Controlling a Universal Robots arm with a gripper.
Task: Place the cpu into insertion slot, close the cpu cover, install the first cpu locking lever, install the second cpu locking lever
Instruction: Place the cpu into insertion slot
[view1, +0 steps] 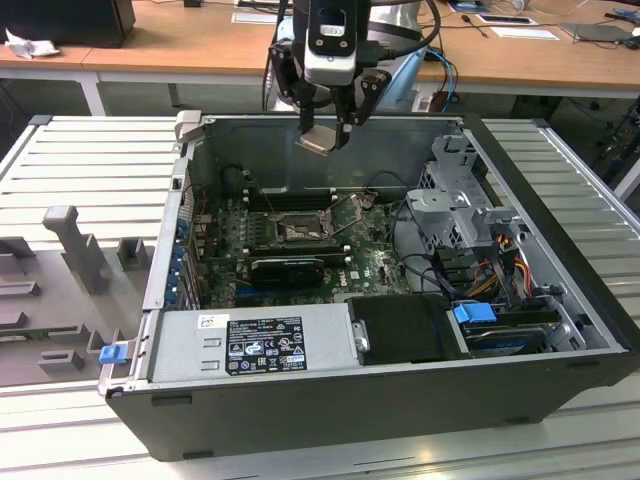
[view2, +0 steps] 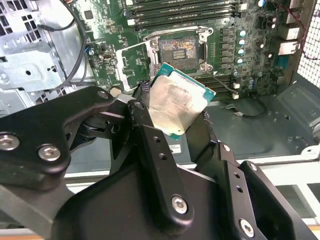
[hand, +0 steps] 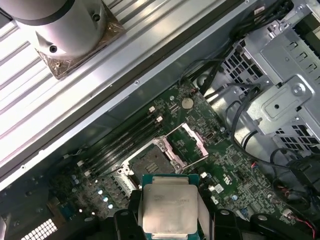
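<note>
- In the second wrist view, the tool (view2: 175, 120) covers the lower corner of the cpu (view2: 177, 97), so we cannot see how far its fingers (view2: 152, 150) reach along the chip's edges.
- In the first wrist view, the picture's edge cuts off the fingers, and the drive cage (hand: 280, 90) runs out of the picture.
- In the exterior view, the insertion slot (view1: 300, 232) is too small for us to make out its contacts.
- There the power supply (view1: 255, 340) hides the nearest strip of the green board (view1: 375, 265).
- The arm (view1: 330, 25) is cut off by the exterior view's top edge.
</note>
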